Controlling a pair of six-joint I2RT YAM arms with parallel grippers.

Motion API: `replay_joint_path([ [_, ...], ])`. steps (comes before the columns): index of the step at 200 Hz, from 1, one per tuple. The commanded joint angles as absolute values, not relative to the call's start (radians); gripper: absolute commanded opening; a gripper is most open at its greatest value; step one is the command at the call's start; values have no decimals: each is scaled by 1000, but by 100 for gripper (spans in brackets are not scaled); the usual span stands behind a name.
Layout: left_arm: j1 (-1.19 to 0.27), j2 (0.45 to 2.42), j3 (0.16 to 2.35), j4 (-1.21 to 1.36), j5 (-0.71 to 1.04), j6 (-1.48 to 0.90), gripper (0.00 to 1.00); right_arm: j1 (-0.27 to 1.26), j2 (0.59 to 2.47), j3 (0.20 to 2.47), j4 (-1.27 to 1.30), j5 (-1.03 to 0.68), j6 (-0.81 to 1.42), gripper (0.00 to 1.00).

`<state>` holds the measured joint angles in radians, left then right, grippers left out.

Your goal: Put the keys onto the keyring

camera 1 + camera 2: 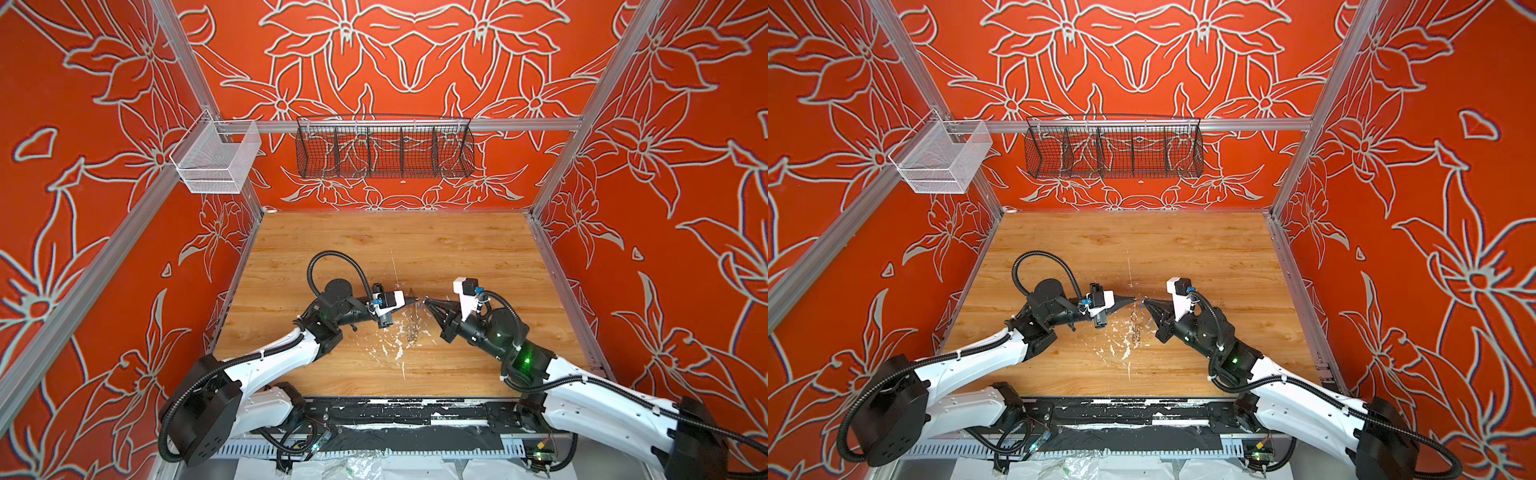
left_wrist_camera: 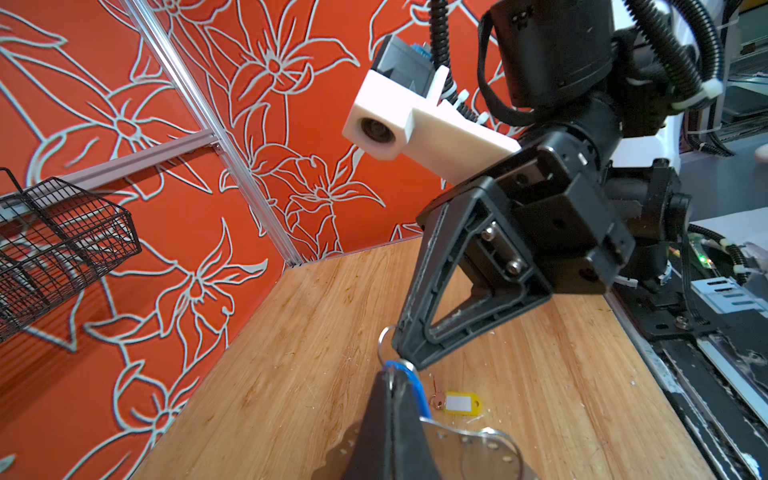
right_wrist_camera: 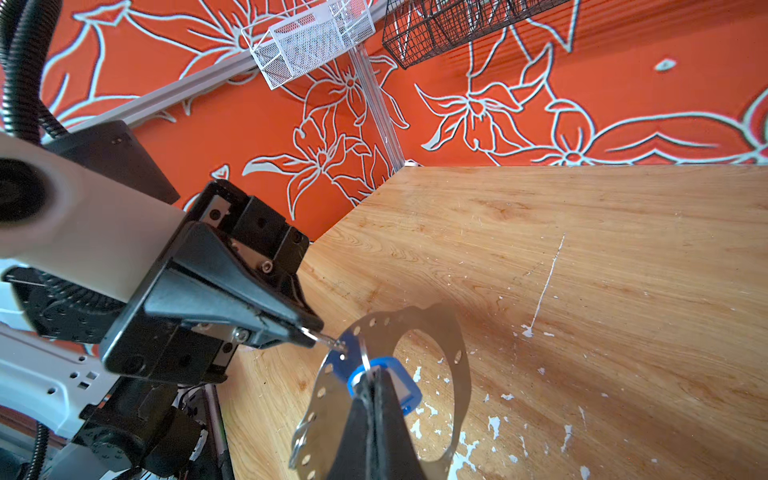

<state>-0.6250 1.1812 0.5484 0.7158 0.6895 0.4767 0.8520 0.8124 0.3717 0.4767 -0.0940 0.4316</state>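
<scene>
A black wire basket (image 1: 384,151) and a white mesh bin (image 1: 216,160) are hanging on the orange floral walls (image 1: 83,166) above a scuffed wooden table (image 1: 457,249).

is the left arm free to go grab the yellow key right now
Probably not: the left pincer is shut on a small split ring beside the keyring. The yellow key lies uncovered on the table.

Two white-shelled robot arms with black joint housings, each trailed by ribbed black cable conduit fixed with white zip ties. A green indicator light glows on the right arm (image 1: 525,360). Each wrist carries a white block-shaped camera mount (image 2: 376,124). Black triangular gripper fingers (image 2: 432,291) show silver screw heads.
</scene>
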Motion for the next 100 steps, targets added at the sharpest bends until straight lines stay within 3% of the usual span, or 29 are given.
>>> replay_joint_path([
  [1, -635, 1158, 546, 772, 708, 502, 0, 846, 809, 354, 529, -131, 459, 0],
  [100, -636, 1160, 513, 839, 665, 495, 0, 830, 834, 318, 647, -228, 485, 0],
])
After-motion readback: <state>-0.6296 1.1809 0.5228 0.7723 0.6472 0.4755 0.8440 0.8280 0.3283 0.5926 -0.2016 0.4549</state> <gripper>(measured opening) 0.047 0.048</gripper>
